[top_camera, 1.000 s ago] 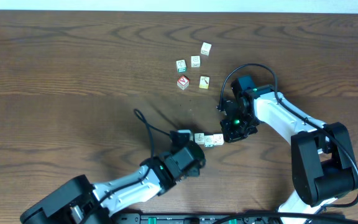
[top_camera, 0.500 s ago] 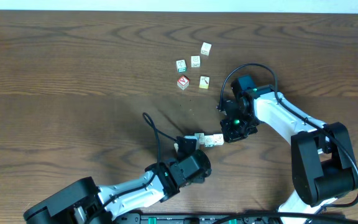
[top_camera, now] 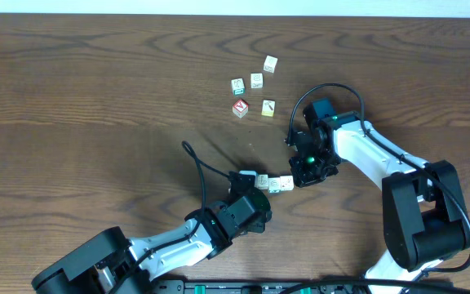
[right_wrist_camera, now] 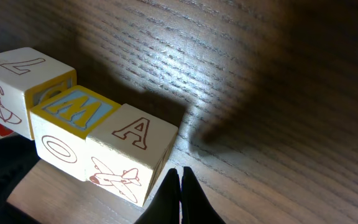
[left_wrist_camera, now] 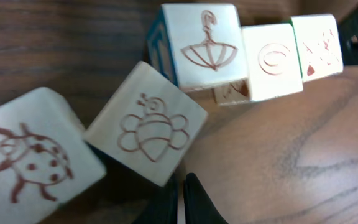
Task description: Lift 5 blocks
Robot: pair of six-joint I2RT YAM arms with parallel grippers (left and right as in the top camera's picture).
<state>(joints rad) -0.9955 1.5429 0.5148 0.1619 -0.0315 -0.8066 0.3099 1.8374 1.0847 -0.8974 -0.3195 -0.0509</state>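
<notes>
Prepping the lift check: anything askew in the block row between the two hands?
Yes. In the left wrist view the bee block and ladybug block sit rotated, out of line with the umbrella block. The row looks kinked near the left hand, not straight.

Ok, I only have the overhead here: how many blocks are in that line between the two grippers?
Observer: I count six in the left wrist view, starting with the ladybug block.
Operator: Straight line?
Observer: No, the ladybug block and bee block sit twisted against the umbrella block.
Operator: And the right end?
Observer: Right wrist view shows the A block beside the right gripper, fingers shut.
</notes>
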